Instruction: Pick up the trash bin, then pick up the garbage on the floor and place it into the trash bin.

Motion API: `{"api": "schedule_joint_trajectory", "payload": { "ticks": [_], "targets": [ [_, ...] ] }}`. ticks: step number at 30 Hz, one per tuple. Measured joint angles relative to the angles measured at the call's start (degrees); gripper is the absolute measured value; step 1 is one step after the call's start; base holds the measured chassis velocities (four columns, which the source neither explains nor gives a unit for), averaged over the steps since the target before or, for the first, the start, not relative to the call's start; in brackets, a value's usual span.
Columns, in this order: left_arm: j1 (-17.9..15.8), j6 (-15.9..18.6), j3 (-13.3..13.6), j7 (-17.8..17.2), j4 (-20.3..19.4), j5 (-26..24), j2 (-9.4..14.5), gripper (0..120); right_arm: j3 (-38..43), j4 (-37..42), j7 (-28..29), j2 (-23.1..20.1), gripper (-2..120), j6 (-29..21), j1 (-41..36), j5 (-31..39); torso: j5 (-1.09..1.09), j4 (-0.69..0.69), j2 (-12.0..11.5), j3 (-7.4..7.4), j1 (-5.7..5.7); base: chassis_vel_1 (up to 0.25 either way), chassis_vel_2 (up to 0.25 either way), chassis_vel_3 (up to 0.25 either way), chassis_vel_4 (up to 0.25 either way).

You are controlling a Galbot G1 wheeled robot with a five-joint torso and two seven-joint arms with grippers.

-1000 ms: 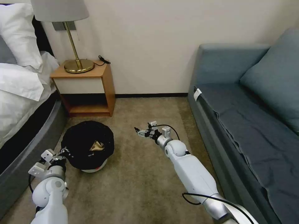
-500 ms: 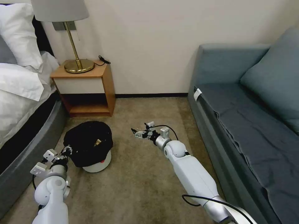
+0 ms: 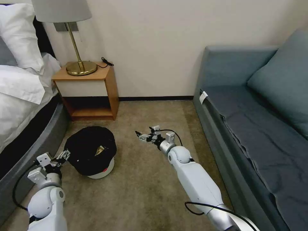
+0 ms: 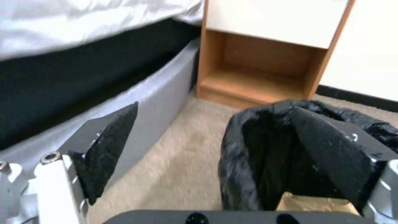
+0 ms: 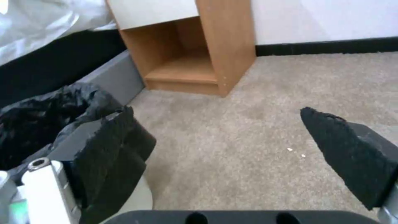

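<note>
The trash bin (image 3: 90,148) stands on the carpet, its white body (image 3: 102,170) under a crinkly black liner. A piece of tan crumpled garbage (image 3: 100,149) lies inside it, seen as tan paper (image 4: 315,203) in the left wrist view. My left gripper (image 3: 63,156) is open at the bin's left rim. In the left wrist view (image 4: 213,109) one finger overlaps the liner (image 4: 257,155) and the other is well apart from it. My right gripper (image 3: 140,135) hovers open over bare carpet right of the bin, nothing between its fingers (image 5: 215,115).
A wooden nightstand (image 3: 93,93) with a brass lamp (image 3: 80,65) stands against the wall behind the bin. The bed (image 3: 22,106) borders the left side and a blue-grey sofa (image 3: 256,128) the right. Carpet (image 3: 144,186) lies between them.
The bin still stands on the floor. My left gripper has let go of its rim and drawn back to the left. The right arm shifted slightly.
</note>
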Motion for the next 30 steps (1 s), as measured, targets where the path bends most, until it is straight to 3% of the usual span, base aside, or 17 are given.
{"api": "schedule_joint_trajectory", "payload": {
  "ticks": [3, 5, 11, 20, 26, 30],
  "targets": [
    [-0.25, -0.59, 1.82, 0.37, -0.05, 1.43, 1.18, 100, 0.82, -0.29, 0.73, 0.6, 100, 0.0, -0.16, 0.1, 0.0, -0.01, 0.0, 0.0, 0.0, 0.0, 0.0, 0.0, 0.0],
    [-0.91, -0.75, 4.69, 0.69, -0.05, 3.34, 3.19, 100, 2.67, -0.76, 1.78, 1.31, 100, 0.03, -0.39, 0.33, 0.0, 0.0, 0.0, 0.0, 0.0, 0.0, 0.0, 0.0, 0.0],
    [-4.23, -0.81, 8.61, 0.8, 1.78, 5.99, 4.68, 100, 6.5, -1.72, 2.74, 2.32, 100, 0.14, -0.68, 1.32, 0.0, -0.02, 0.0, 0.0, 0.0, 0.0, 0.0, 0.0, 0.0],
    [-8.1, -1.07, 13.58, 0.8, 5.07, 7.72, 2.79, 100, 12.49, -4.23, 3.16, 3.05, 100, 1.17, -0.64, 2.74, 0.0, -0.01, 0.0, 0.0, 0.0, 0.0, 0.0, 0.0, 0.0],
    [-10.63, -1.28, 18.28, 0.84, 7.82, 10.54, 0.68, 100, 15.28, -6.96, 3.21, 2.76, 100, 2.29, -0.65, 3.77, 0.01, -0.02, 0.0, 0.0, 0.0, 0.0, 0.0, 0.0, 0.0],
    [-11.7, -1.28, 19.67, 0.73, 8.55, 11.52, -0.01, 100, 16.34, -7.49, 3.16, 2.96, 100, 2.75, -0.89, 4.3, 0.01, -0.02, 0.0, 0.0, 0.0, 0.0, 0.0, 0.0, 0.0]
  ]
}}
